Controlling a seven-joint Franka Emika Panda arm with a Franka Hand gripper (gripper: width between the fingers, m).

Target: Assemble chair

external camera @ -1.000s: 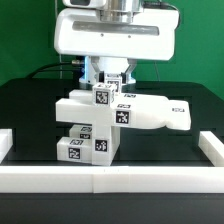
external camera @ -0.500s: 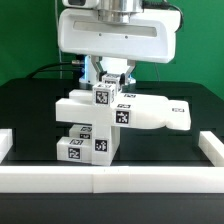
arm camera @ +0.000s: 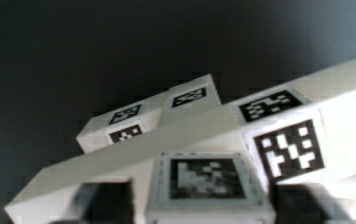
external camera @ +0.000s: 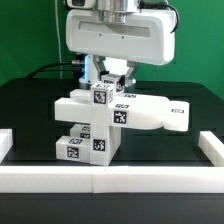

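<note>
Hangs upright over the middle of the scene, pincer [external camera: 113,84] pointing straight down, fingers [arm camera: 107,197] slightly parted.

White chair [external camera: 110,115] parts with black-and-white square tags (blurred at the wrist), black table [external camera: 30,105], white border rail [external camera: 110,180]

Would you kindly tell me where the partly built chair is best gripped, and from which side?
Probably the small tagged block on top of the chair, taken from above: it stands proud and narrow enough for the jaws, while the slab below is wide.
</note>
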